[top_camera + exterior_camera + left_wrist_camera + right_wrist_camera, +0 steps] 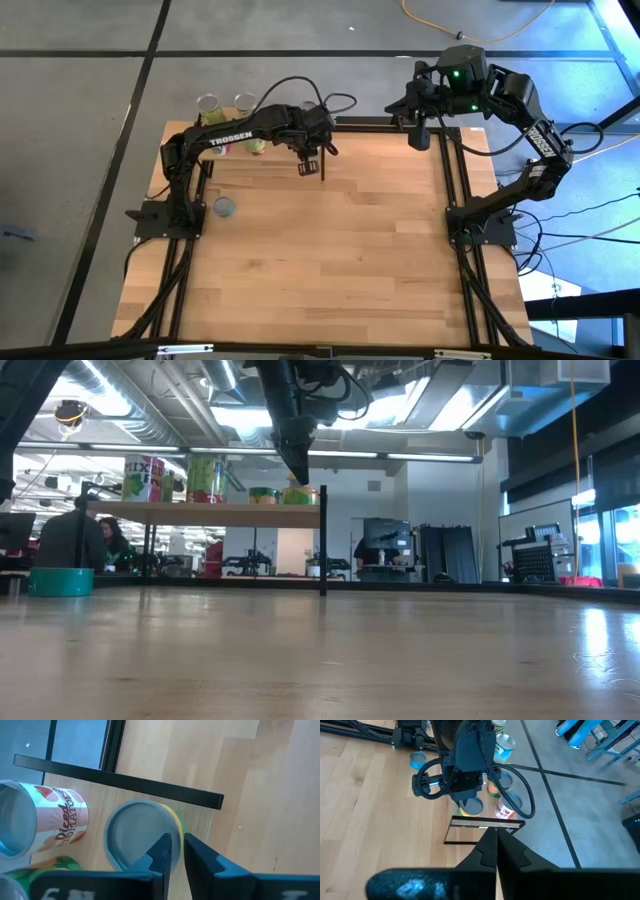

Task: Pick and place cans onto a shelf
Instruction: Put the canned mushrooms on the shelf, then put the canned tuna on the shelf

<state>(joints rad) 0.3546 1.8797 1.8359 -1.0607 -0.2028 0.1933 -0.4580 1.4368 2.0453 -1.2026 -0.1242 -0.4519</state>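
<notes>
The shelf (200,515) stands at the table's far left, a light-wood board on thin black posts. Several cans stand on it: a white and pink one (145,478), a green one (205,480), two low ones (263,495), and a "Diced Tomatoes" can (60,817). My left gripper (178,854) comes down from above on the low yellow-green can (137,835) at the shelf's right end. A low teal can (225,207) stands on the tabletop, and it also shows in the low view (60,581). My right gripper (496,837) is shut and empty, high over the table's far right edge (418,135). My left gripper has the yellow-green can by its rim (176,826) on the side toward the open tabletop. One finger (162,851) is over the can's round top and the other (200,860) outside its wall, with a narrow gap between them. The fingers point down. The can stands upright on the shelf board.
A black frame (485,827) closes the shelf's right end, close by my left gripper. The tabletop (350,250) lies wide and bare in front of the shelf. People sit in the room behind the table (85,540).
</notes>
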